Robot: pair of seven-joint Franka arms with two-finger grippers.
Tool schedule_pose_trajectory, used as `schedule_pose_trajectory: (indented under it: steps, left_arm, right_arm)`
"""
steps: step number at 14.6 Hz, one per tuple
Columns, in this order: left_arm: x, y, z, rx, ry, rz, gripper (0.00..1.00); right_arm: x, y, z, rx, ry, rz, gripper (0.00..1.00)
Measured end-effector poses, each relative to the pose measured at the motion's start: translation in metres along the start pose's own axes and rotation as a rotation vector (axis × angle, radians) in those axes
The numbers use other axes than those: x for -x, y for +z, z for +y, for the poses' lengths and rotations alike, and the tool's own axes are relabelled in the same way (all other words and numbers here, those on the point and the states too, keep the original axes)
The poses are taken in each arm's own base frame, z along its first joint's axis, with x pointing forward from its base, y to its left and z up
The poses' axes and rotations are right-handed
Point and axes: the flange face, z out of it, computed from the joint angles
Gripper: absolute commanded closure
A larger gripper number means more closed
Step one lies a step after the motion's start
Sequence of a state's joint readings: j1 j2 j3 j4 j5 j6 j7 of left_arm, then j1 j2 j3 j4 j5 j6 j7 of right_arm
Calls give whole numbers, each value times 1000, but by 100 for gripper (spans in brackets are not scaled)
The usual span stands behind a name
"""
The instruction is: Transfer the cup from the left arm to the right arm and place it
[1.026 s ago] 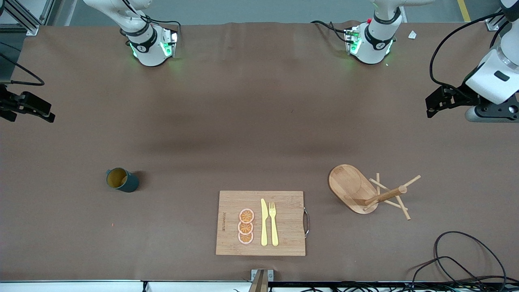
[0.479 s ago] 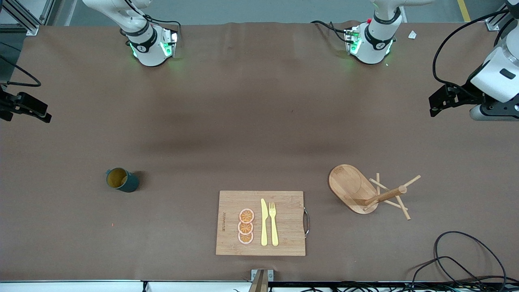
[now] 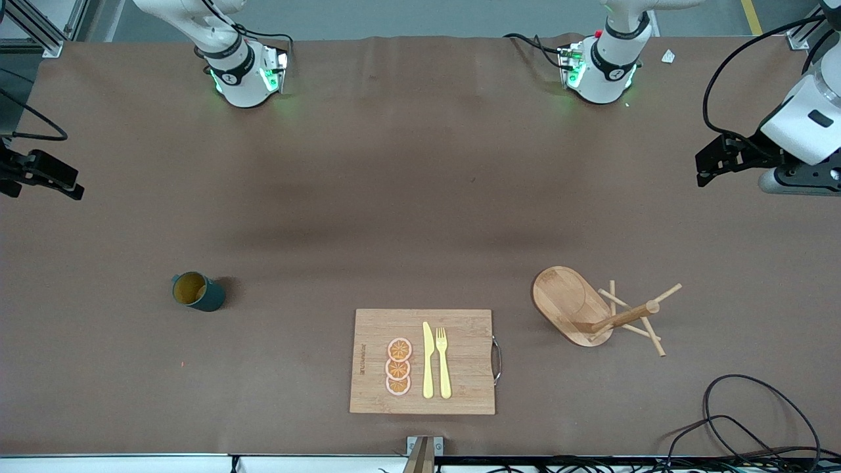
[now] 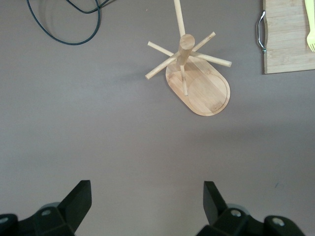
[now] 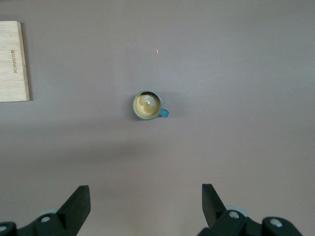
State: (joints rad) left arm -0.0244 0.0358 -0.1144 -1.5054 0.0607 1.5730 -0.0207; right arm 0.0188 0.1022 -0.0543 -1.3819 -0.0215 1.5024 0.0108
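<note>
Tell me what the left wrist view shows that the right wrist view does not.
Only the left wrist view shows the wooden peg stand, a loop of black cable, the cutting board's metal handle and part of the yellow fork, with the open left gripper over bare table. Only the right wrist view shows the cup, upright, its handle sticking out to one side, with the open right gripper over bare table. Both show the brown table cover and an edge of the cutting board.
</note>
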Motion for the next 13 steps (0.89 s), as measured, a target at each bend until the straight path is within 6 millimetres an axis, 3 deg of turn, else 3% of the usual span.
schedule_pose_trajectory:
  steps: [13]
  left_arm:
    - [1, 1, -2, -9, 19, -8, 0]
  right_arm:
    - [0, 0, -4, 0, -8, 0, 0]
